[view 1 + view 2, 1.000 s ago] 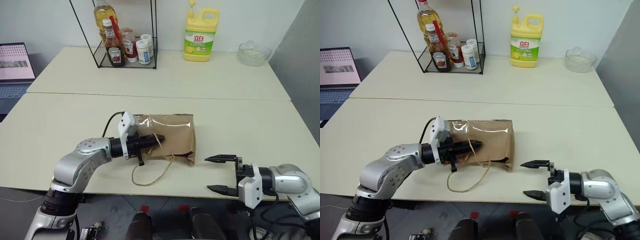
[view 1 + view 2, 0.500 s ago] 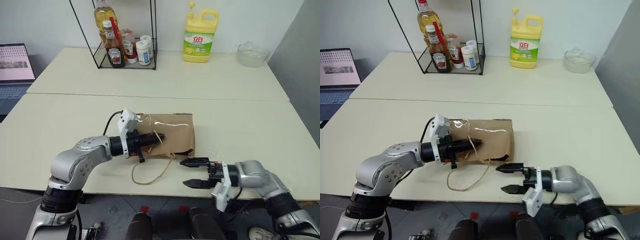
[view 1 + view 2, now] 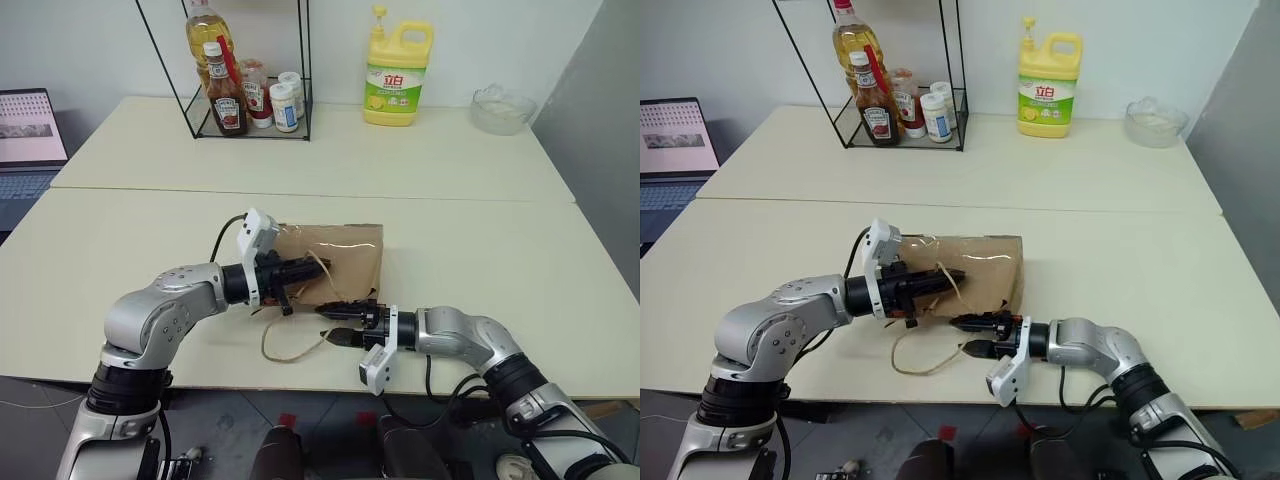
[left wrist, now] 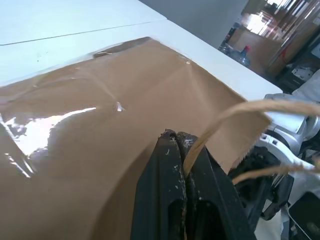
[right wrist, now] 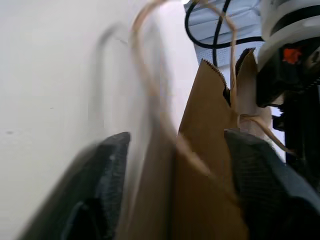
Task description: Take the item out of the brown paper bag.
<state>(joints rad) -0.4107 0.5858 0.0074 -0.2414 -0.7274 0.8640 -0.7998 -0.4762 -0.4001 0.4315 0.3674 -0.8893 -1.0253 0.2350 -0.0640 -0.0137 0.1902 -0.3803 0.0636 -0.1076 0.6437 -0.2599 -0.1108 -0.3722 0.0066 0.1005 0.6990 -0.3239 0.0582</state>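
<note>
Fingers (image 4: 172,165) of my left gripper (image 3: 305,270) are pinched on a thin tan cord handle (image 3: 318,268) of the crumpled brown paper bag (image 3: 345,258) (lying near the tabletop's (image 3: 480,230) front edge). My right gripper (image 3: 333,325) has its jaws parted around the bag's other cord handle.

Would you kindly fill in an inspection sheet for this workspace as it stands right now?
Surface: two cream tables pushed together, seam running across.
Job's things: brown paper bag lying flat near the front edge, a cord handle looped on the table; the item to be taken out cannot be seen.
Clutter: wire rack with bottles and jars, yellow detergent jug, glass bowl, all at the back.
Grippers: left gripper shut on the bag's other handle cord at the bag's mouth; right gripper partly open, the looped cord handle between its fingers in the right wrist view.
Cables: black cable on the left wrist.
Surroundings: laptop at far left, white wall.
</note>
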